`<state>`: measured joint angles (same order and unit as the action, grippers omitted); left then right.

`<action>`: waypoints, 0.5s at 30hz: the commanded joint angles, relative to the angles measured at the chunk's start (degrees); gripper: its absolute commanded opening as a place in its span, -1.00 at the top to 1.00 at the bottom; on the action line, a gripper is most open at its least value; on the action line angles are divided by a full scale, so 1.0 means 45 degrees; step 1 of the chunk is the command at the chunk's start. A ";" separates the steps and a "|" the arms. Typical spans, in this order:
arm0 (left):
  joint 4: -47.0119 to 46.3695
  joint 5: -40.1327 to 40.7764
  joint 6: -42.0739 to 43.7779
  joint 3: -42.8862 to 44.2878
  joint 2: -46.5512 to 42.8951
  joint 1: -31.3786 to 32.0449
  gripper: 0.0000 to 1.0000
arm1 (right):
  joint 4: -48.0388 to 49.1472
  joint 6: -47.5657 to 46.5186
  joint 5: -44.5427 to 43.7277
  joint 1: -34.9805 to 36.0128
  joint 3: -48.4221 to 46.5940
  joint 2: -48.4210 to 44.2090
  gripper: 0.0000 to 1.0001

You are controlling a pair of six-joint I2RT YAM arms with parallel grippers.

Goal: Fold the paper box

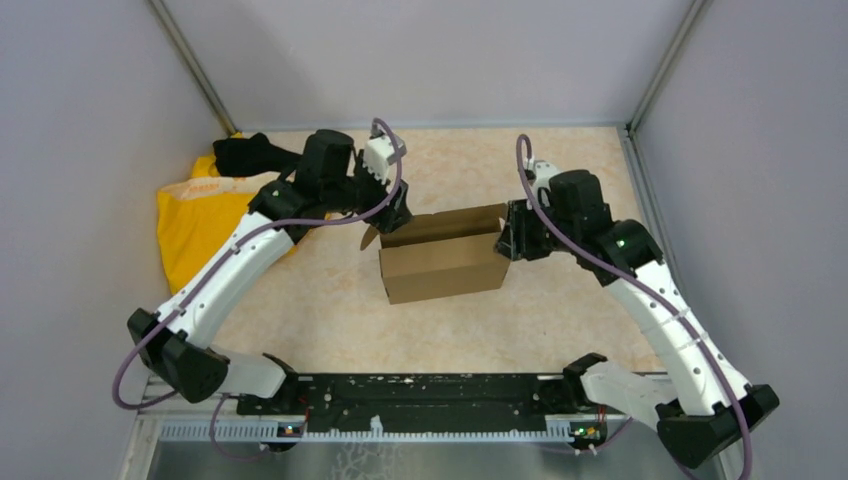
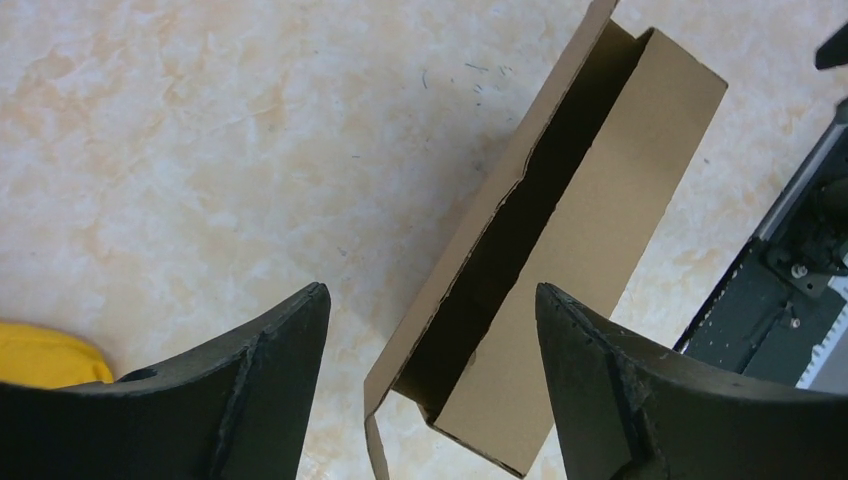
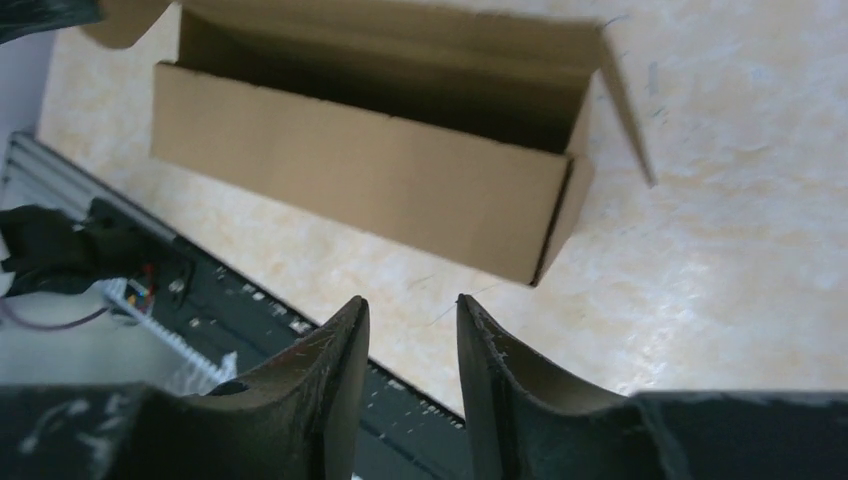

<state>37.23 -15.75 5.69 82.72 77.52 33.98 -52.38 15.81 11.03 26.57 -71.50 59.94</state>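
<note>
While the box [image 1: 445,262] stands near the middle of the table [image 1: 330,320], both my grippers hang at its two ends with nothing in them. It is plain brown corrugated cardboard, long and narrow. It is already raised into a trough shape with its top open and its inside dark. Its long near wall faces my bases and is slightly skewed to the table edge. The far wall rises higher than the near one. At the left end a small tab [image 2: 375,445] curls outward from the corner. At the right end a flap [image 3: 625,110] is swung out, away from the opening. The near wall shows faint upright creases in the right wrist view.

My left gripper [image 1: 398,213] is above the far left corner of the box. Its jaws are spread wide and hold nothing, and in the left wrist view the open top lies below the gap between them. I cannot tell whether it touches the cardboard. My right gripper [image 1: 508,240] is just beside the right end. Its jaws have only a narrow gap between them and hold nothing, and the fingertips are apart from the box. A yellow cloth [image 1: 190,225] lies at the far left of the table, well apart from the box.
</note>
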 commanded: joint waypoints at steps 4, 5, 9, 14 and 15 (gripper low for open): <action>-0.0190 -0.2335 0.1704 -0.0114 0.0689 -0.0232 -0.64 | 0.1214 0.1742 0.2528 0.1748 0.2338 -0.1095 0.36; -0.0198 -0.2511 0.1796 -0.0179 0.0739 -0.0251 -0.65 | 0.1521 0.1987 0.2554 0.2079 0.2687 -0.1170 0.35; -0.0235 -0.3154 0.2052 -0.0280 0.0969 -0.0278 -0.68 | 0.3003 0.2764 0.2695 0.2858 0.3929 -0.1201 0.31; -0.0055 -0.3961 0.2149 -0.0288 0.1319 -0.0271 -0.97 | 0.4059 0.2953 0.1985 0.2915 0.4270 -0.0687 0.28; -0.0025 -0.4074 0.2145 -0.0319 0.1347 -0.0281 -0.97 | 0.4179 0.2966 0.1751 0.2906 0.4220 -0.0526 0.28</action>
<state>37.28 -28.58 13.52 81.91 82.67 32.99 -41.89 27.20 21.30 39.16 -51.44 56.12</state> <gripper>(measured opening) 0.985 0.358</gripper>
